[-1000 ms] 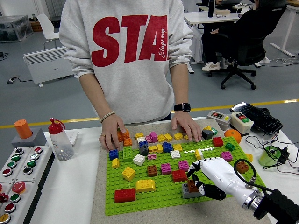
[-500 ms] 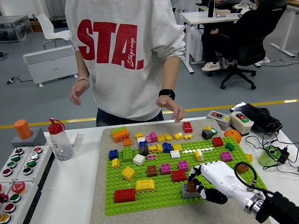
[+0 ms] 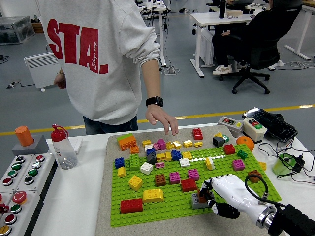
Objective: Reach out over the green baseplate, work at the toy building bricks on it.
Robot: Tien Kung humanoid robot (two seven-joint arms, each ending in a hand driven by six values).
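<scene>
The green baseplate (image 3: 167, 210) lies on a beige mat and carries several coloured bricks. My right hand (image 3: 208, 198), white with black joints, reaches in from the lower right over the plate's near right part. Its fingers (image 3: 206, 187) and thumb curl around a small grey brick with a brown brick on top (image 3: 198, 198), which sits on the plate. A red brick (image 3: 188, 185) stands just behind it, and a yellow brick (image 3: 153, 195) to its left. A person's hand (image 3: 163, 118) hangs open above the plate's far edge, touching nothing. My left arm does not show.
A clear bottle with a red cap (image 3: 63, 147) and button boxes (image 3: 19, 179) stand at the left. At the right are two more button boxes (image 3: 254, 129), an orange (image 3: 244, 142), a green cup (image 3: 282, 164) and cables. The person stands at the far left.
The person lifted both hands off the bricks and stepped left; one hand now hangs over the far edge. My right hand sank slightly and stayed around the brown and grey brick.
</scene>
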